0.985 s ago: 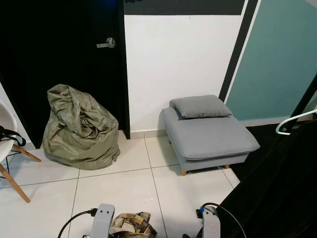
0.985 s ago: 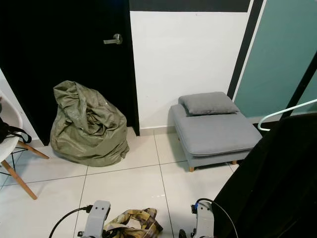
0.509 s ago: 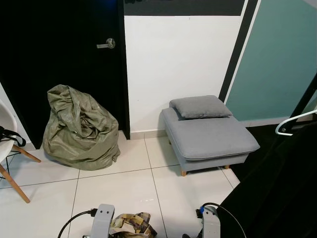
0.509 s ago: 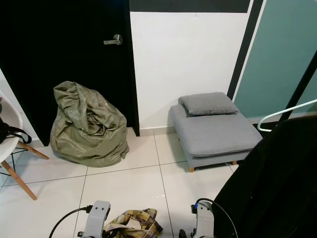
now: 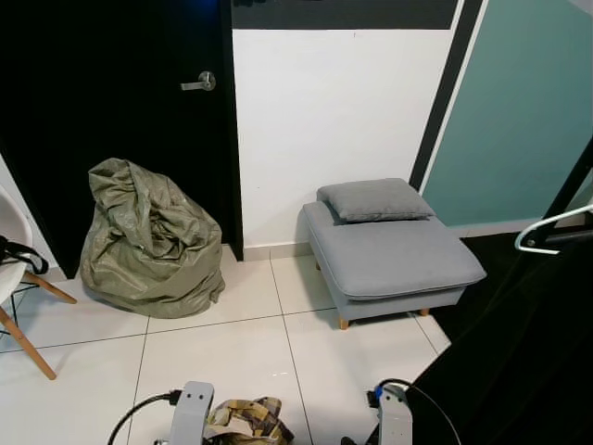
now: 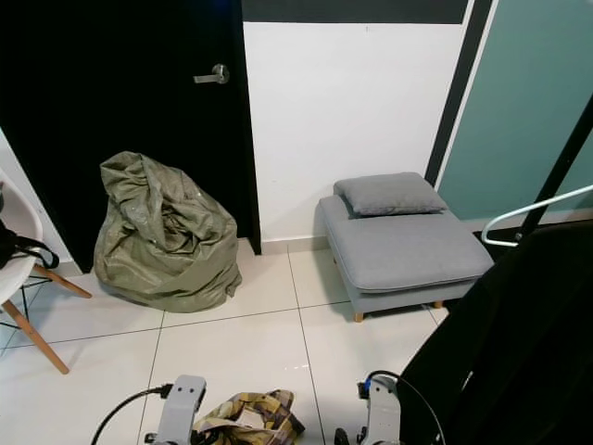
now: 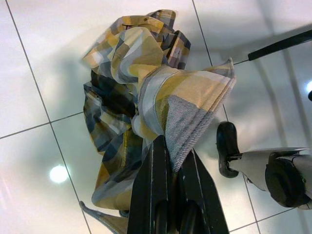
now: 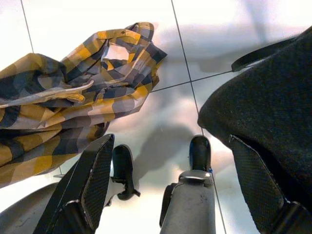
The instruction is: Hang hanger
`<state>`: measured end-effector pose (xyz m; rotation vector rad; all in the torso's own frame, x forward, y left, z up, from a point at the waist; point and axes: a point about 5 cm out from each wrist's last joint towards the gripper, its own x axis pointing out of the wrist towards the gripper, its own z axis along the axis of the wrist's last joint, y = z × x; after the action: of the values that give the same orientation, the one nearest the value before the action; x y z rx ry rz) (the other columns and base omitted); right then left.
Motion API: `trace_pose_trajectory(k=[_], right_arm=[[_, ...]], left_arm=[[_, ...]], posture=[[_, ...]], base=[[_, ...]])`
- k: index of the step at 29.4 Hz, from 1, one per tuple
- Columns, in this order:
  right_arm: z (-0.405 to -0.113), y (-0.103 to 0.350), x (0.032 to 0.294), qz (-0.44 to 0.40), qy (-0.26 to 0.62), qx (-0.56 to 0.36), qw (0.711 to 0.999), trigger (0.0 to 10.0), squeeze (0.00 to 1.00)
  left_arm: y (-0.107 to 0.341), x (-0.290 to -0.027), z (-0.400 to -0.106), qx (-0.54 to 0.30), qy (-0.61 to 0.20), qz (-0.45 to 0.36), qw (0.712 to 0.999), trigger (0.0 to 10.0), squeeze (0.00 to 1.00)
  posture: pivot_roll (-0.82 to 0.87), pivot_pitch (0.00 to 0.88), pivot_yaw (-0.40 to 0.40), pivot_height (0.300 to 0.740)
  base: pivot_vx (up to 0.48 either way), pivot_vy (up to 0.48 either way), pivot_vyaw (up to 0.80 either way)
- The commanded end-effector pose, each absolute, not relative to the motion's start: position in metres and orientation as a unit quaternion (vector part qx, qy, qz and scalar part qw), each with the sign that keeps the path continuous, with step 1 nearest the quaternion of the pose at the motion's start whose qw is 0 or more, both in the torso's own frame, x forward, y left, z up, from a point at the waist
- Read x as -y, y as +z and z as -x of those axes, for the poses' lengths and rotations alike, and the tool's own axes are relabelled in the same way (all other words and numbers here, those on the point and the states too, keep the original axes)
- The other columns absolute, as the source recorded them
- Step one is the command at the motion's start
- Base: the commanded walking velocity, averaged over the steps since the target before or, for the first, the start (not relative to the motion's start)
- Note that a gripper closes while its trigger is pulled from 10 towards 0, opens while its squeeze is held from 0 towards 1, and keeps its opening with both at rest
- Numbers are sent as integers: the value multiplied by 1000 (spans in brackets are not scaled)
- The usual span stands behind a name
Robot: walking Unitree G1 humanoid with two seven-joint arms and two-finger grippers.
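Two grippers appear in the wrist views. Left gripper (image 7: 168, 195): its black fingers are clenched on a yellow, grey and navy plaid shirt (image 7: 146, 92), which hangs bunched above the white tiled floor (image 7: 34, 58). Right gripper (image 8: 170, 180): its fingers stand spread wide with nothing between them, next to a dark charcoal garment (image 8: 273, 97).

In the head views, the white wire hanger (image 6: 533, 218) lies at the right edge, resting on top of that dark garment and near a slanting black rail (image 6: 556, 167); neither gripper touches it. Against the wall stand a grey upholstered footstool (image 5: 389, 255) bearing a grey cushion (image 5: 375, 198), a crumpled olive-green sack (image 5: 148, 236) and a black door (image 5: 111, 120).

Compared with a second ago, the scene is nearly unchanged: the dark garment's edge beside the hanger sits marginally lower and the camera has barely shifted. Judged from this, the hanging step has not begun; the free right gripper appears best placed to reach for the hanger.
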<state>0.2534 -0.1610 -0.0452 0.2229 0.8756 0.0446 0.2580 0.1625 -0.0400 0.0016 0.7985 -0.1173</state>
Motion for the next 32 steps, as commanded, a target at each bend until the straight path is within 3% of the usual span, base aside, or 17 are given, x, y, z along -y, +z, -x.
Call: trace_pose_trajectory(k=[1,32], right_arm=[[-251,-47,160,-118,19,-425,897,10000,0],[-251,-47,157,-124,25,-428,895,10000,0]], left_arm=[[-41,-164,-257,-397,-55,0,916,10000,0],[-40,-165,-258,-397,-56,-4,916,10000,0]], posture=[[74,87,-13,740],[80,94,-8,740]], base=[[0,0,0],[0,0,0]])
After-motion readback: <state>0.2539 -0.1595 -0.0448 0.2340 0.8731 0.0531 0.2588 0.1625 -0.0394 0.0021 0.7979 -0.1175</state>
